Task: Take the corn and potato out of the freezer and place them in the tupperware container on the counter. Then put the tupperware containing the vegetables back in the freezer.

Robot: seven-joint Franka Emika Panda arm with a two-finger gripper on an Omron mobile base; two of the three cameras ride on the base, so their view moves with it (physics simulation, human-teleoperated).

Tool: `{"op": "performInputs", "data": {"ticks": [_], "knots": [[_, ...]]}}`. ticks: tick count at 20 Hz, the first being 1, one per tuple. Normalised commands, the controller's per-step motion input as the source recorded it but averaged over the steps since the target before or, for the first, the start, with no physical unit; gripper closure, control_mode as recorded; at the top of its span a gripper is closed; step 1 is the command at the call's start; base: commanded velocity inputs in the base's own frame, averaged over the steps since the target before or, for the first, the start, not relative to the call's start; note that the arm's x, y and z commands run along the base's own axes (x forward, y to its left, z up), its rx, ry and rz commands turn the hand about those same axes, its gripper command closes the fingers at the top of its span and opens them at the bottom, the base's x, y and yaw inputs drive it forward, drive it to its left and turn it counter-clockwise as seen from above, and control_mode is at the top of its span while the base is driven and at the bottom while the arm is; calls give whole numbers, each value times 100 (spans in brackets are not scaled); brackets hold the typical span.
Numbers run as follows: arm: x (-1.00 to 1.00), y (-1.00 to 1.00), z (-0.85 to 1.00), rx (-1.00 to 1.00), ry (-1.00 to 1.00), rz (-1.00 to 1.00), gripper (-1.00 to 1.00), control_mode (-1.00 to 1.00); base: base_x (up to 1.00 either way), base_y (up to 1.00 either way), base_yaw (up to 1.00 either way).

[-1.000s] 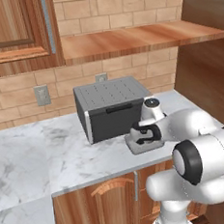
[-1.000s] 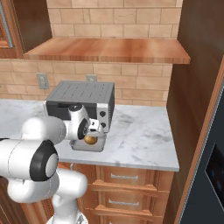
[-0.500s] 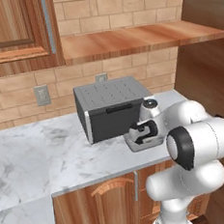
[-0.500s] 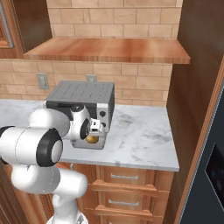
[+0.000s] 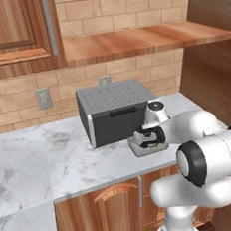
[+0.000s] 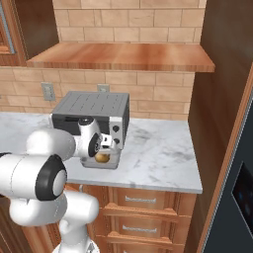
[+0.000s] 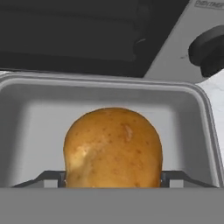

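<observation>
The grey tray (image 7: 205, 127) sits on the marble tabletop (image 6: 158, 153), just in front of the toaster oven (image 6: 91, 111) and near the tabletop's front edge. Inside it is the potato (image 7: 113, 148) — golden-brown, speckled, rounded — at about the middle of the tray floor in the hand view, with bare grey floor to either side of it and behind it. Whether it rests on the floor or is lifted just off it I cannot tell.

The hand (image 7: 113, 178) is over the tray, its two dark fingertips (image 7: 48, 178) flanking the potato's lower sides. The jaws stand wide, close up against the potato on both sides; whether they press on it or have let go cannot be told from these views.

From the right base view the potato (image 6: 102, 157) shows as a small brown lump in the tray (image 6: 101, 164) below the hand (image 6: 101, 148). From the left base view the hand (image 5: 150, 136) covers most of the tray (image 5: 141, 150), whose near rim shows beside the oven's dark door (image 5: 118, 118).

The freezer's dark panel (image 6: 242, 192) stands at the right edge — well apart from the tray.
</observation>
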Motion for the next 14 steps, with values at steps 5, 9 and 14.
{"op": "performInputs", "data": {"ticks": [5,9,14], "knots": [[-51,-2,27,5,0,0,-100,-100,0,0,0],[-8,0,45,8,0,0,-100,-100,0,0,0],[-45,0,75,5,0,-1,-100,-100,0,0,0]]}}
